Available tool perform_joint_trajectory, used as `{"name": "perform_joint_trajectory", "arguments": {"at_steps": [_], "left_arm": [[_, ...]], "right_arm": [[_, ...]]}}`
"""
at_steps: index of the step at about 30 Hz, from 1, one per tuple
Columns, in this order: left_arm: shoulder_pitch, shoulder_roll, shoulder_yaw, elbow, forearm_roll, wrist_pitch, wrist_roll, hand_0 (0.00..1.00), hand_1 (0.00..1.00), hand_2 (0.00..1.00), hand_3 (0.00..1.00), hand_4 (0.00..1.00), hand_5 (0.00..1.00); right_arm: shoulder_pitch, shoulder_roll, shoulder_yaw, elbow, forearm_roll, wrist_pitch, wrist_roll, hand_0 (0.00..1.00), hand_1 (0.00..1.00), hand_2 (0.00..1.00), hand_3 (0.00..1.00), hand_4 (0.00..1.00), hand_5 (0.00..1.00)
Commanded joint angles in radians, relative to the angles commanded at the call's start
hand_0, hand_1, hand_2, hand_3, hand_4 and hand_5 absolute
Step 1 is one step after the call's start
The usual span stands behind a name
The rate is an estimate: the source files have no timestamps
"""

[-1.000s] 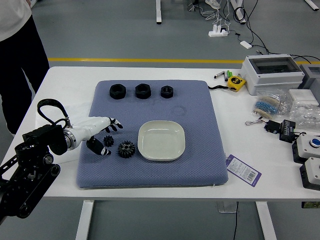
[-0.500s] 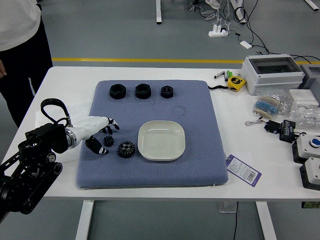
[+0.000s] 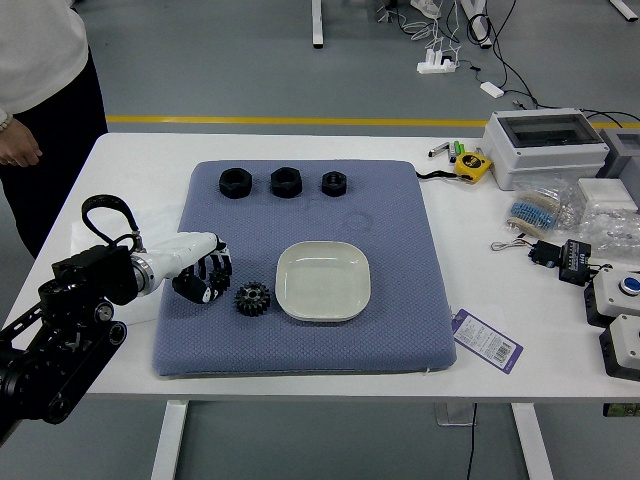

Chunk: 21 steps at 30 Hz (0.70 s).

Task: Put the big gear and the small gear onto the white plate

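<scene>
- Over the blue mat's (image 3: 350, 350) left side, robot's left hand (image 3: 198, 275): fingers, spread a second ago, now curled closed around the small gear (image 3: 218, 283), which they mostly hide.
- Big gear (image 3: 252, 299): unmoved on mat, between hand and white plate (image 3: 323, 282), close to plate's left rim.
- Person (image 3: 40, 75) at upper left: hand (image 3: 18, 145) now more fully visible, hanging beside dark trousers, apart from table.
- Surface: mat lies on white table (image 3: 500, 375); yellow tape measure (image 3: 472, 165) and barcoded tag (image 3: 486, 341) just beyond its right side.
- Room: grey floor (image 3: 240, 60), yellow stripe (image 3: 300, 121) across it, white power strip (image 3: 437, 64) on it.
- Counts: gears, 2; plate, 1; black hex nuts (image 3: 286, 182), 3, in a row along mat's far side.
</scene>
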Motion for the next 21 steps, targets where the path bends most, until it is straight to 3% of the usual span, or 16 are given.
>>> {"name": "perform_joint_trajectory", "arguments": {"at_steps": [6,15,21], "left_arm": [[0.001,0.002,-0.004,-0.007,-0.002,-0.006,0.003,0.353,0.416,0.445,0.465,0.663,0.002],[-0.011,0.001,0.010,-0.095,-0.048,-0.009,0.012,0.348,0.412,0.447,0.468,0.662,0.002],[-0.050,-0.032,0.037,-0.081,-0.065,-0.005,0.015,0.345,0.409,0.446,0.467,0.659,0.002]], "right_arm": [[0.000,0.000,0.002,0.000,-0.003,0.000,-0.002,0.652,0.659,0.729,0.574,0.835,0.678],[0.000,0.000,0.003,0.000,-0.006,0.001,-0.003,0.652,0.658,0.728,0.575,0.835,0.678],[0.002,-0.001,0.007,0.000,-0.013,0.000,-0.004,0.652,0.658,0.728,0.575,0.835,0.678]]}}
